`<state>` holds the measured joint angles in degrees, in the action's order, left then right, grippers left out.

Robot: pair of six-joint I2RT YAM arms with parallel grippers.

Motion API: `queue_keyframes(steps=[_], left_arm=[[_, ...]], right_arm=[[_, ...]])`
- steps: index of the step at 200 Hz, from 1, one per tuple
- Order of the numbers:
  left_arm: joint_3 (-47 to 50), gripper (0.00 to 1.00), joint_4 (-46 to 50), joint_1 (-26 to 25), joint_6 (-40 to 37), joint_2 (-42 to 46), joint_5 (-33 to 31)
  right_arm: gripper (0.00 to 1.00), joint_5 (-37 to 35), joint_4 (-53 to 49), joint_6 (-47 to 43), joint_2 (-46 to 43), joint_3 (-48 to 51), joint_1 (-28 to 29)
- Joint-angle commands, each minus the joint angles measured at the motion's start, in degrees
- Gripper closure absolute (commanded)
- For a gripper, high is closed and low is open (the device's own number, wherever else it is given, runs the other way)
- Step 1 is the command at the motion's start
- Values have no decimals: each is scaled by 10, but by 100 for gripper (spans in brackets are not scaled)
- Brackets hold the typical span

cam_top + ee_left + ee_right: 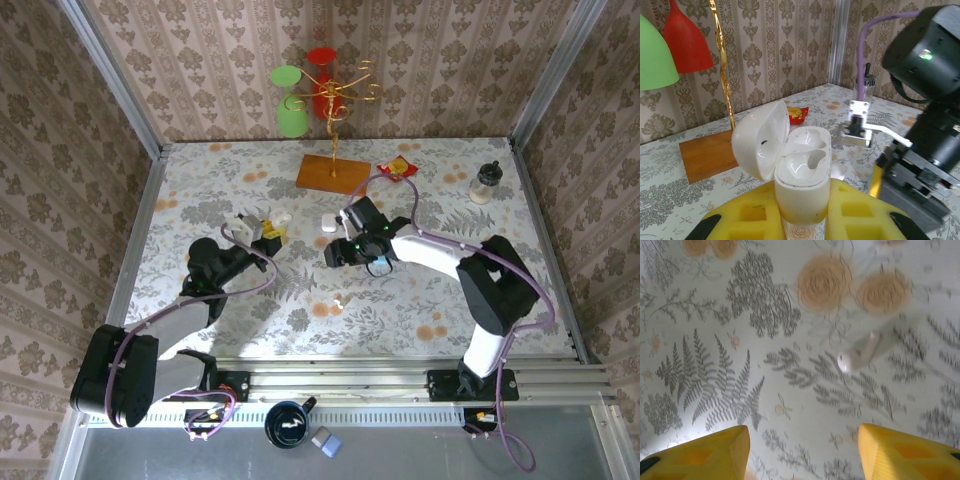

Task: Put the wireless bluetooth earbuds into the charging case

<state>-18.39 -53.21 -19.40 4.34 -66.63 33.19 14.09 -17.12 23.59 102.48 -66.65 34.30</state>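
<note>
My left gripper is shut on a white charging case, held upright between its yellow fingers with the lid hinged open to the left. The case's two wells are glossy white; nothing sits in them. From above, the left gripper and the case are left of centre. A small white earbud lies on the floral tablecloth ahead of my right gripper, which is open and holds nothing. From above, the earbud lies on the cloth below the right gripper. Another small white piece lies between the grippers.
A gold stand with red and green cups on a wooden base stands at the back centre. A red snack packet and a small bottle are at the back right. Patterned walls close in three sides. The right arm is close on the case's right.
</note>
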Motion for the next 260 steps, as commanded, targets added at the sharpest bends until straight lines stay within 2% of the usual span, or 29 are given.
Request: queue_keyframes(steps=[1, 49, 96, 260], left_arm=[[6, 99, -13, 5, 12, 16, 11], [12, 99, 12, 5, 13, 43, 9], [8, 99, 18, 5, 11, 46, 10], [-5, 98, -3, 5, 19, -3, 33]], right_arm=[[40, -1, -23, -39, 46, -57, -12], [40, 21, -89, -83, 155, -185, -16], [40, 17, -123, -103, 209, -237, -18], [40, 4, -87, -68, 119, -104, -8]])
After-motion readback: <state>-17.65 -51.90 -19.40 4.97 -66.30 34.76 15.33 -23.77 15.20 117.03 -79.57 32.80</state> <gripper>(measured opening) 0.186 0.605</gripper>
